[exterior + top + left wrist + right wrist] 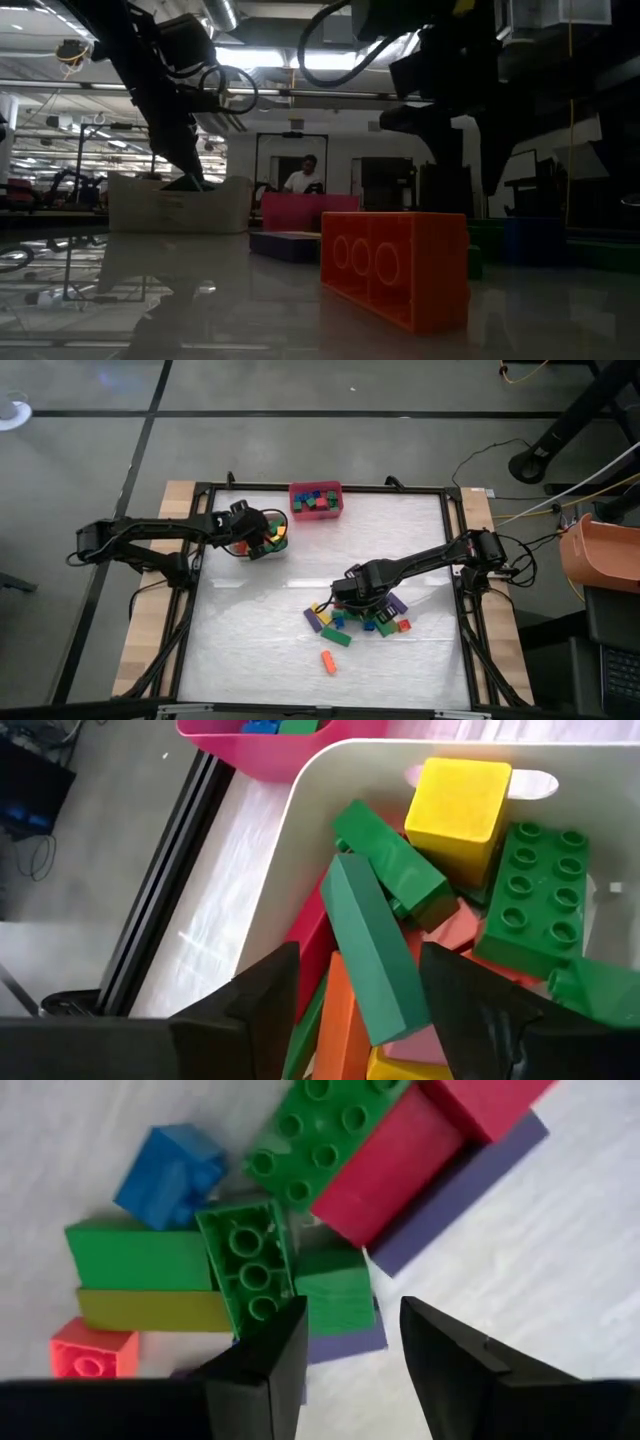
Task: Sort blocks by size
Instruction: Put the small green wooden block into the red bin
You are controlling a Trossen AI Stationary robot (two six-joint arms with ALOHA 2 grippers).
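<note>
A pile of blocks (362, 618) lies on the white table right of centre, and in the right wrist view it shows green, red, blue, yellow and purple bricks. My right gripper (352, 595) hovers open over the pile, its fingers (270, 1370) above a short green block (335, 1295) that rests on a purple bar. My left gripper (262, 535) is open over the white bin (268, 546), which holds several blocks. Its fingers stand on either side of a long green bar (375, 950) that leans on the other blocks in the bin.
A red bin (316, 500) with short blocks stands at the table's far edge. A lone orange block (328, 661) lies near the front edge, large in the low view (395, 265). A black frame (200, 560) borders the table. A person (305, 178) shows far behind.
</note>
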